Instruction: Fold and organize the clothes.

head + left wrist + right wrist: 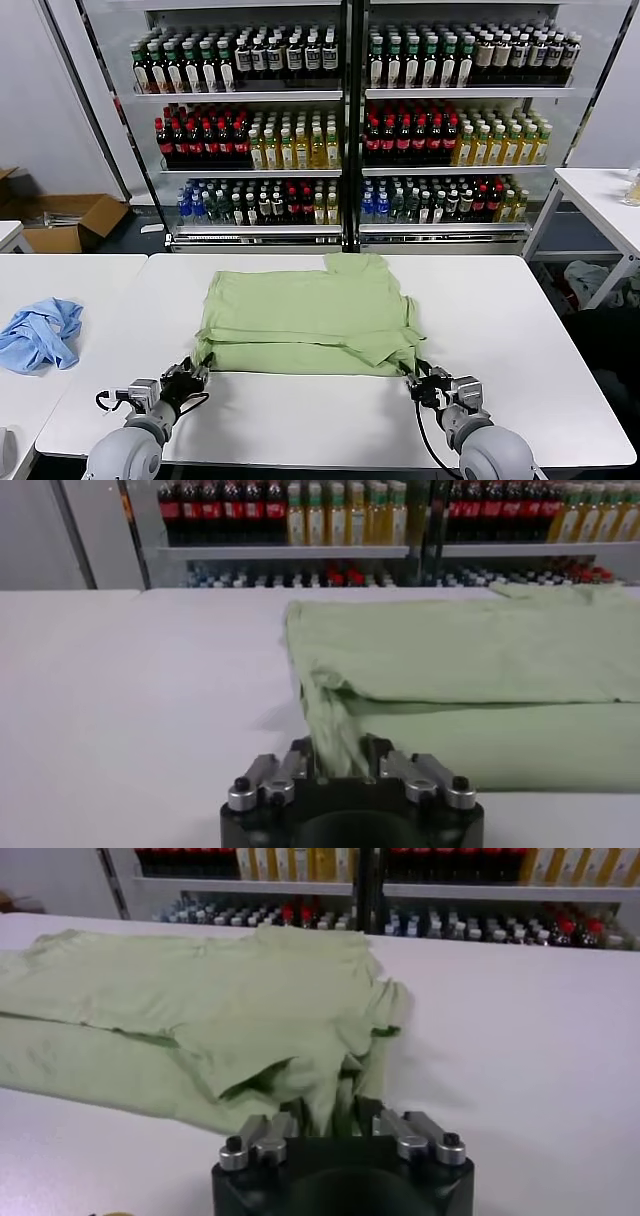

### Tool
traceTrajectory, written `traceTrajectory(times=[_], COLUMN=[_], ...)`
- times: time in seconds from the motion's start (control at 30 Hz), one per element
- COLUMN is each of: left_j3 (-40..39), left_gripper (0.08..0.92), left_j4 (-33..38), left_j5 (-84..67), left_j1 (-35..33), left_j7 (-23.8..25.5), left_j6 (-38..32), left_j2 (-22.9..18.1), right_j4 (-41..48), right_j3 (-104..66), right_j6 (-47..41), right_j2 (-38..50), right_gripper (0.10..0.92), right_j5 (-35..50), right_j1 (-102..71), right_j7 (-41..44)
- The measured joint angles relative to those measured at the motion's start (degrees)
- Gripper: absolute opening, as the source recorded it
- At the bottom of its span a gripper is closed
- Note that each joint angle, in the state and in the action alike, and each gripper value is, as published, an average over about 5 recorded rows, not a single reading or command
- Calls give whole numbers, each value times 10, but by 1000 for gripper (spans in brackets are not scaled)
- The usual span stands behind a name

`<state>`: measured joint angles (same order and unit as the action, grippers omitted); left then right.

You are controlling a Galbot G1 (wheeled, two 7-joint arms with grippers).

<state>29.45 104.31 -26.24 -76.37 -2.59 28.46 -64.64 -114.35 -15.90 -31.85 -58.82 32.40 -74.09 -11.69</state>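
On table [540,330], shirt [310,320] lies partly folded. Left gripper [190,375] and right gripper [425,382] are each closing on a near corner. Recommend lifting both evenly, keeping the hem taut, folding squarely toward the collar.
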Motion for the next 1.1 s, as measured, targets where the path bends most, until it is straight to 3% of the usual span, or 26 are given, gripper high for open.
traceTrajectory(times=[0.13,0.27,0.73,0.93,1.1], left_j3=[2,9,43,45,54], left_gripper=[178,103,97,180,327], left_j4=[6,22,140,168,191], left_j5=[1,-1,-13,-6,1], left_j1=[-9,-29,-180,-214,-237], left_j7=[0,-3,-20,-28,-35], left_j6=[1,-1,-9,-2,6], left_j2=[0,4,39,41,44], right_j4=[-11,-36,-156,-184,-207], right_j3=[-6,-19,-101,-118,-134], right_j6=[-2,-5,0,-3,-7], right_j2=[5,14,41,38,41], right_gripper=[137,105,105,151,295], right_j5=[-1,-3,-41,-50,-50], right_j1=[-10,-36,-204,-249,-277], right_j7=[4,6,10,7,3])
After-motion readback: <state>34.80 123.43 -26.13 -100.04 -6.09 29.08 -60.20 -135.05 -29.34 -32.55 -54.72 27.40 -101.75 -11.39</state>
